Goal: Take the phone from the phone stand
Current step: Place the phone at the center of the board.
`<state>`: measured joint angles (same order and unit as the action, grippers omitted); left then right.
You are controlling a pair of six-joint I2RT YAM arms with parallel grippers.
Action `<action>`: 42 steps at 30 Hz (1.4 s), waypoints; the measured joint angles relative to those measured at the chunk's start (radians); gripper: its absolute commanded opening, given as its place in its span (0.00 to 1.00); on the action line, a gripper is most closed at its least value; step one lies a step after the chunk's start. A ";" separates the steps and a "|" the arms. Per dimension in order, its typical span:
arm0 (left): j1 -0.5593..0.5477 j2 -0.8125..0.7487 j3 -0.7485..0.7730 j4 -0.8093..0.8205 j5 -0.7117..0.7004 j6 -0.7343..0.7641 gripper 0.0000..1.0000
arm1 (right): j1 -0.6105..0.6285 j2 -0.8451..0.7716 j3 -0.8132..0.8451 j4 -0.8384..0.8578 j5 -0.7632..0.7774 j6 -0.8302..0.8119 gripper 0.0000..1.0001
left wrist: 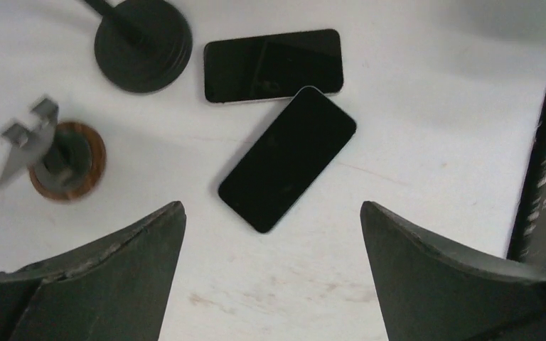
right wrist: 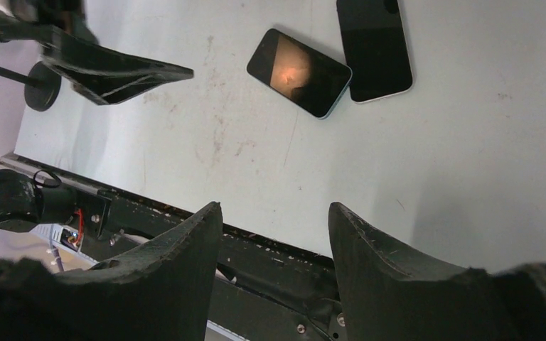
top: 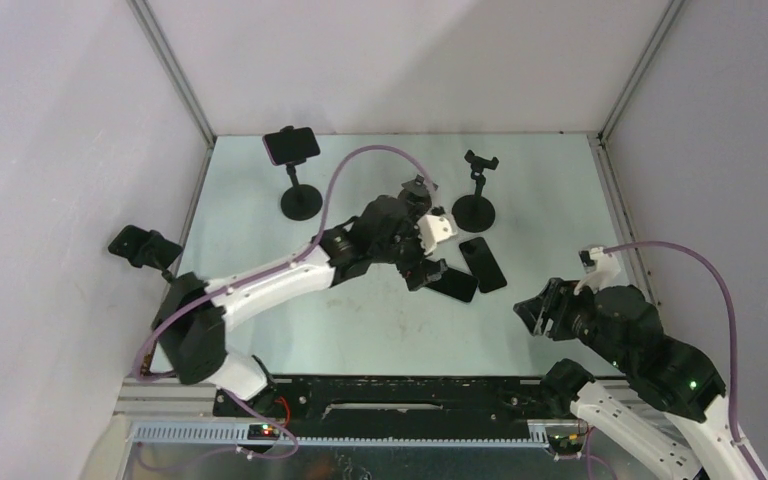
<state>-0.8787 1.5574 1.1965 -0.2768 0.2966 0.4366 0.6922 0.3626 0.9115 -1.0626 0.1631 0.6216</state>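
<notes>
Holding nothing, with left pincer [left wrist: 271, 206] splayed wide. Too high to snag the slanted phone [left wrist: 288, 158] beneath when lifting, or shove the neighbour phone [left wrist: 273, 65].

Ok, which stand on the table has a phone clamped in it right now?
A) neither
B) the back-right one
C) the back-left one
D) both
C: a phone sits clamped at the top of the back-left stand, while the clamp on the back-right stand is empty.
</notes>
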 measured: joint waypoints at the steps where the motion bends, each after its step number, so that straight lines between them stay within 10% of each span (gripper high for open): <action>1: 0.000 -0.039 -0.045 0.047 -0.022 -0.081 1.00 | 0.000 0.013 0.000 0.004 -0.002 0.000 0.59; 16: -0.043 -0.056 -0.496 0.552 -0.303 -1.314 1.00 | 0.032 0.122 -0.064 0.089 -0.047 0.019 0.59; 42: -0.083 0.148 -0.327 0.371 -0.507 -1.625 1.00 | 0.044 0.082 -0.064 0.086 -0.024 0.026 0.59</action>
<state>-0.9615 1.7054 0.8700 0.0940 -0.2100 -1.1881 0.7364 0.4446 0.8471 -0.9768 0.1390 0.6479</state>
